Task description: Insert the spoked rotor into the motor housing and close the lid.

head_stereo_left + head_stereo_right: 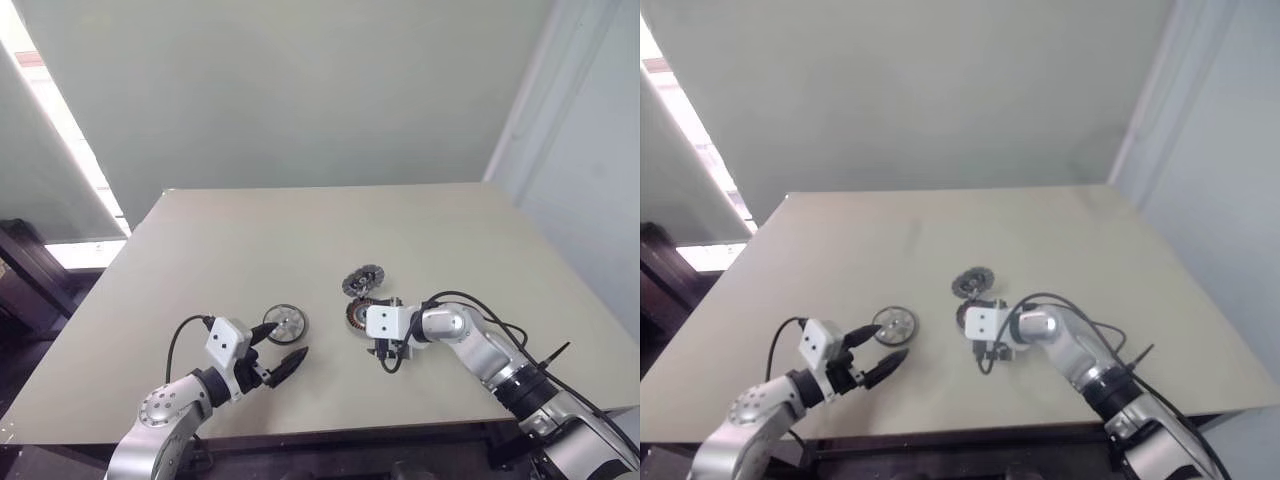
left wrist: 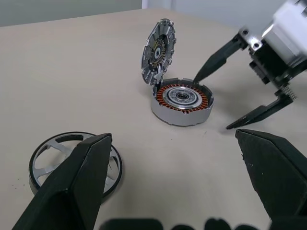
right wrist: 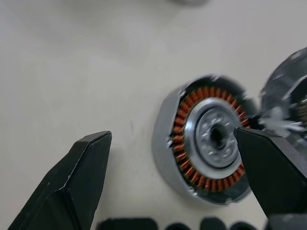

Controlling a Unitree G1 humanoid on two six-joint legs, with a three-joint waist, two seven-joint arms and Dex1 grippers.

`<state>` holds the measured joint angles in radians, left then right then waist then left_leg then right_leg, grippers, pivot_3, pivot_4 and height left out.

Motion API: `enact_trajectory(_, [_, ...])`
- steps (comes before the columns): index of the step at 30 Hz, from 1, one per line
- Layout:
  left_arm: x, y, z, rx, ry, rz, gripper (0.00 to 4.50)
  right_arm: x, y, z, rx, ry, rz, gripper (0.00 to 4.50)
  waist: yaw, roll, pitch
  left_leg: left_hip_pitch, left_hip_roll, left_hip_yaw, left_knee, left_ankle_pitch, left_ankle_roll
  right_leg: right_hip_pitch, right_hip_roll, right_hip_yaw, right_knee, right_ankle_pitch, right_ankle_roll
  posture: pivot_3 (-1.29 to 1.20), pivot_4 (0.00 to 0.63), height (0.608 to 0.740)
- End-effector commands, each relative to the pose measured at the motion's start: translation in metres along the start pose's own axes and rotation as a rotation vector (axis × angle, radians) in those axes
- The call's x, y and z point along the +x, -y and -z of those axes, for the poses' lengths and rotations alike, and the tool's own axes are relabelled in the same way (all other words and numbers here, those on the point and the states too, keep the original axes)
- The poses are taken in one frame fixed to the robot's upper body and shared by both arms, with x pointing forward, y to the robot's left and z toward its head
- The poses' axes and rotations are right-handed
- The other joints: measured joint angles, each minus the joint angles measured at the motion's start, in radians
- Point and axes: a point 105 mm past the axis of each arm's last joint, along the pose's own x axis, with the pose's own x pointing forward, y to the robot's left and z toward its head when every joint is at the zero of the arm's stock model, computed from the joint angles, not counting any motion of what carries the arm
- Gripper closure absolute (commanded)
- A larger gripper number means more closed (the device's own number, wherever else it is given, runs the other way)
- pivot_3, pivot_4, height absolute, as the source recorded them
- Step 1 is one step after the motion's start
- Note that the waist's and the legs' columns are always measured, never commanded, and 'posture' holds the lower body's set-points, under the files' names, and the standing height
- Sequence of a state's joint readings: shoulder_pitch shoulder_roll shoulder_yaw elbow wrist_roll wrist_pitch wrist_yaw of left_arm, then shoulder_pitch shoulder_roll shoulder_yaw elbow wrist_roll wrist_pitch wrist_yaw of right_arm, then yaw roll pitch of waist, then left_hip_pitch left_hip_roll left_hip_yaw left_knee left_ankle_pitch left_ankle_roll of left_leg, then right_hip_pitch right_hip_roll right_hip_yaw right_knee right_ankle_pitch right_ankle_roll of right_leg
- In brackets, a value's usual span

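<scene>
Beige table [image 1: 300, 230], pale green wall [image 1: 300, 90], bright window strip [image 1: 70, 130] at left

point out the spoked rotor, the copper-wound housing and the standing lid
dark-rimmed silvery spoked rotor [image 2: 50, 155], left wrist view, on a spoke.
round silver copper-wound motor housing [image 2: 182, 98], left wrist view, on its centre.
grey ribbed metal lid [image 2: 158, 50], left wrist view, on its upright face.

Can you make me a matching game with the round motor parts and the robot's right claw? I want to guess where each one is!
Things:
1. rotor
2. housing
3. lid
4. right gripper

States:
A. standing up on its edge, tipped open beside the housing
B. lying flat on the table by the left gripper
C. open, fingers either side of the housing
D. sitting flat, copper coils showing on top

Pairs: 1-B, 2-D, 3-A, 4-C
</scene>
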<state>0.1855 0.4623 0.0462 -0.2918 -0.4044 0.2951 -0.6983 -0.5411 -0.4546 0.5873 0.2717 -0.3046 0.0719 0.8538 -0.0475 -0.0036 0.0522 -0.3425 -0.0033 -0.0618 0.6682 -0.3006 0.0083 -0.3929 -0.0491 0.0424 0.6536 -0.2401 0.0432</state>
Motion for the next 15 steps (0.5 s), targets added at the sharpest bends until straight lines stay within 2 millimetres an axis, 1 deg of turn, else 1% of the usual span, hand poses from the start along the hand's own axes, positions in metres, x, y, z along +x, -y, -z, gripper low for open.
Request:
enact_trajectory(1, [0.002, 0.005, -0.012, 0.034, 0.039, 0.013, 0.0, 0.002, 0.008, -0.002, -0.062, -0.015, 0.004, 0.03, -0.001, 0.0, 0.0, 0.0, 0.0, 0.0, 0.0, 0.0, 0.0, 0.0, 0.0, 0.0, 0.0, 0.0, 0.0, 0.0, 0.0, 0.74])
enact_trajectory(7, [0.0, 0.005, -0.012, 0.033, 0.041, 0.004, 0.0, 0.009, 0.006, 0.004, -0.07, -0.033, -0.007, 0.03, -0.002, 0.0, 0.0, 0.001, 0.0, 0.0, 0.0, 0.0, 0.0, 0.0, 0.0, 0.0, 0.001, 0.0, 0.0, 0.0, 0.0, 0.74])
enact_trajectory(10, [0.0, 0.005, -0.012, 0.034, 0.043, 0.001, 0.0, 0.012, 0.006, 0.008, -0.072, -0.044, -0.006, 0.58, -0.001, 0.0, 0.0, 0.001, 0.0, 0.0, 0.0, 0.0, 0.0, 0.001, 0.0, 0.0, 0.001, 0.0, 0.0, 0.0, 0.0, 0.74])
enact_trajectory(13, [0.0, 0.004, -0.014, 0.036, 0.046, -0.001, 0.0, 0.014, 0.007, 0.008, -0.079, -0.042, 0.004, 1.51, -0.002, 0.0, 0.0, 0.001, 0.0, 0.0, 0.001, 0.001, -0.001, 0.001, 0.0, 0.0, 0.002, -0.001, 0.001, 0.0, 0.0, 0.74])
enact_trajectory(14, [0.0, 0.004, -0.014, 0.037, 0.047, -0.002, 0.0, 0.014, 0.007, 0.008, -0.083, -0.042, 0.01, 1.96, -0.001, 0.0, 0.0, 0.002, 0.0, 0.0, 0.001, 0.001, -0.002, 0.001, 0.0, 0.0, 0.002, -0.001, 0.001, 0.0, 0.0, 0.74])
enact_trajectory(15, [0.0, 0.004, -0.015, 0.037, 0.048, -0.003, 0.0, 0.014, 0.008, 0.008, -0.088, -0.042, 0.015, 2.28, -0.001, 0.0, 0.0, 0.002, 0.0, 0.0, 0.001, 0.001, -0.002, 0.001, 0.0, 0.0, 0.002, -0.001, 0.001, 0.0, 0.0, 0.74])
